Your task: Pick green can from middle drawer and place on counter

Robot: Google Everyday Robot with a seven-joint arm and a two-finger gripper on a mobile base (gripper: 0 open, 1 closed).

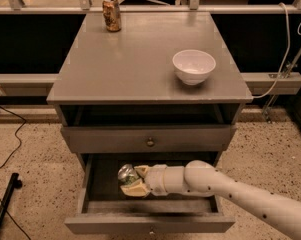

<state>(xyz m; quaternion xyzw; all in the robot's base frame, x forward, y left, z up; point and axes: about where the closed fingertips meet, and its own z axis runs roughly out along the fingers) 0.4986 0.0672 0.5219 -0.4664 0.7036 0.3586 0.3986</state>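
Observation:
The middle drawer [110, 223] is pulled open below the closed upper drawer, and its dark inside shows. My gripper [132, 181] reaches into it from the right on the white arm. It is shut on the green can [126, 174], which lies tilted between the cream fingers [135, 190] with its silver end facing up and left, a little above the drawer floor at centre left. The counter [140, 59] is the grey top of the cabinet above.
A white bowl [193, 66] stands on the counter at the right front. A rust-brown can [111, 14] stands at the back left corner. The upper drawer with its knob [150, 142] is closed. Cables and a black stand foot [5, 199] lie on the floor at left.

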